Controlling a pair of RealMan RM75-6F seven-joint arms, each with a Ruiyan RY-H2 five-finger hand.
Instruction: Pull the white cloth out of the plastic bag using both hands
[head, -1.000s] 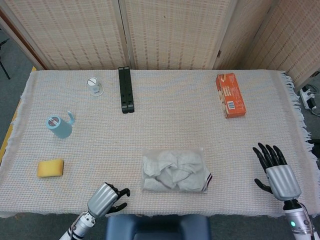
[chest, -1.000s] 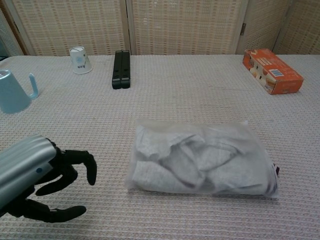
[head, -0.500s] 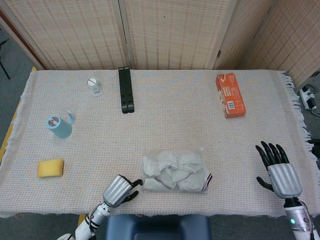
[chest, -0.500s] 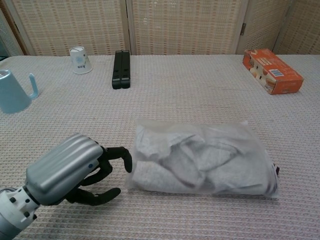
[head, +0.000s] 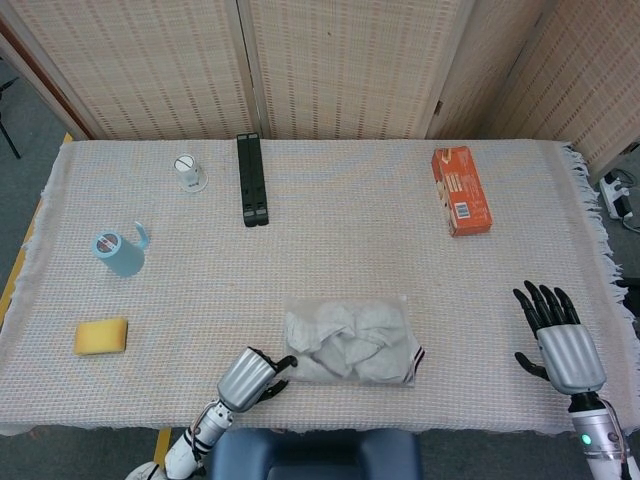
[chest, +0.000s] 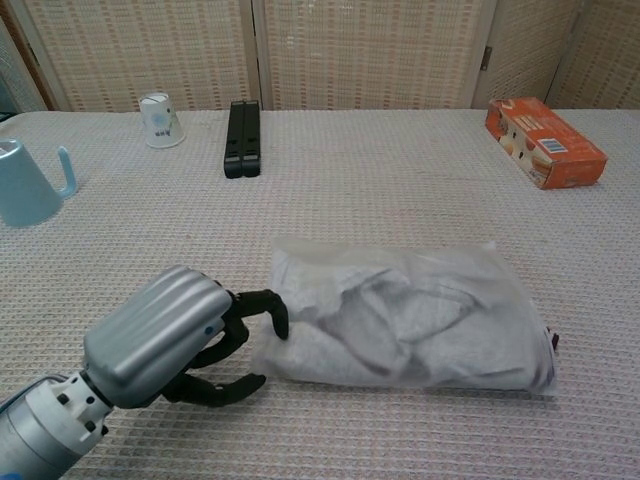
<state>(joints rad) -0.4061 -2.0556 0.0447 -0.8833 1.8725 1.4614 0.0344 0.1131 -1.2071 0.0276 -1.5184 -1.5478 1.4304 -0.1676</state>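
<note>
A clear plastic bag stuffed with crumpled white cloth lies flat near the table's front edge. My left hand sits at the bag's left end, fingers curled, with fingertips touching the bag's lower left corner; nothing is plainly gripped. My right hand hovers far to the right of the bag, fingers spread and pointing away, holding nothing. It does not show in the chest view.
On the woven tablecloth: a yellow sponge at front left, a light-blue mug, a small white cup, a black bar at the back, and an orange box at back right.
My left hand slid right along the front edge until its fingertips met the bag's left corner. The right hand drifted slightly toward the back and right. The bag stayed put.
</note>
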